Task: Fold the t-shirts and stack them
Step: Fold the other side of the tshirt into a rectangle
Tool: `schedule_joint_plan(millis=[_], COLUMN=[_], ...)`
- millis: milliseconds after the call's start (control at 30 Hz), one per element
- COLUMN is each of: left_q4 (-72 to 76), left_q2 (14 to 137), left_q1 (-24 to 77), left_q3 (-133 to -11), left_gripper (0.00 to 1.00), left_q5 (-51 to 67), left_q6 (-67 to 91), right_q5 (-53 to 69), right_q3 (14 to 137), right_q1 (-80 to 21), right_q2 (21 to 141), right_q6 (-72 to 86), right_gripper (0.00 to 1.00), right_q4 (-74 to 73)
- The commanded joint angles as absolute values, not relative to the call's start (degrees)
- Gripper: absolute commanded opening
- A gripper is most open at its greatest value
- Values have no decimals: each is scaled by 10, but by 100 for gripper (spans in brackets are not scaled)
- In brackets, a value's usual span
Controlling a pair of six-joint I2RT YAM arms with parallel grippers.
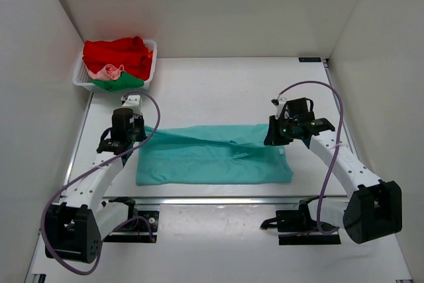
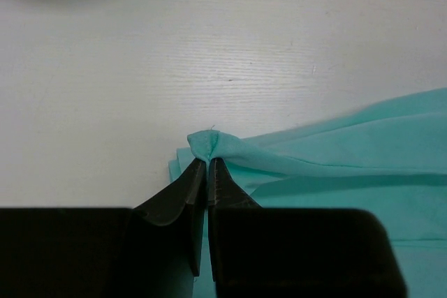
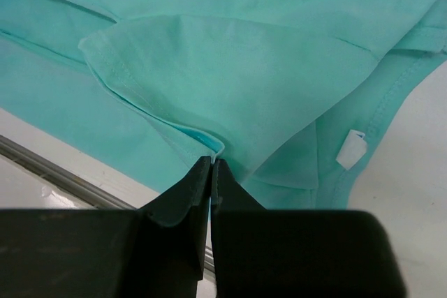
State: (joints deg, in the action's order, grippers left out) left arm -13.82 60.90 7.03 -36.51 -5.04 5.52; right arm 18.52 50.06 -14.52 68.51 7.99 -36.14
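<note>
1. Top view: the teal t-shirt (image 1: 212,157) lies stretched left to right on the near half of the table (image 1: 218,84), with its far edge pulled up into a ridge between the two arms. Its near hem runs close to the table's near edge. The red shirt (image 1: 119,54), pink shirt (image 1: 109,71) and green shirt (image 1: 122,83) are heaped in the white basket (image 1: 78,81) in the far left corner. There's open tabletop beyond the teal one, boxed in by walls. Both arms are bent at the elbow, with the left gripper (image 1: 141,132) at the shirt's far left corner and the right gripper (image 1: 271,138) at its far right end.
2. Left wrist: the left gripper (image 2: 208,162) is clamped on a little bunched nub of the teal t-shirt (image 2: 335,151). The cloth trails off to the right and there's bare table (image 2: 174,54) past it.
3. Right wrist: the right gripper (image 3: 211,162) is pinched tight on a folded edge of the teal t-shirt (image 3: 265,54). A stitched hem flap lies just beyond, with a white label (image 3: 351,149) on the right.
</note>
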Motion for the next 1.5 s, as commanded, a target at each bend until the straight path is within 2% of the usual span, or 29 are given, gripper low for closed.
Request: schedule_joint_plan(millis=[0,267,600,1067,1133,1300,1333,1433,1467], left_q4=[-107,-68,-75,-102,-109,-112,-111,-112,-109], left_q2=[567,479,477,466,464,464,467,469,470], left_q1=[68,87,93,101,102,98,99,96,93], left_q3=[-338,-267,-247,-247,-252,-257,-255,-267,-270], left_gripper=[0,0,1,8,20,22,26,53,53], left_q5=[-69,-90,-81,-94,-98,-110,-110,-125,-128], left_q6=[41,10,18,25,25,34,33,38,44], right_q5=[186,186,199,214,216,221,223,239,237], right_q3=[490,461,437,413,410,392,388,375,373], right_q1=[-155,-174,-153,-196,-198,-218,-227,-240,-236], right_q2=[666,634,594,574,572,564,561,558,557], right_q6=[96,111,98,148,159,198,203,212,214], right_gripper=[0,0,0,0,0,0,0,0,1], right_q4=[-357,-368,-402,-434,-441,-453,-454,-455,-457])
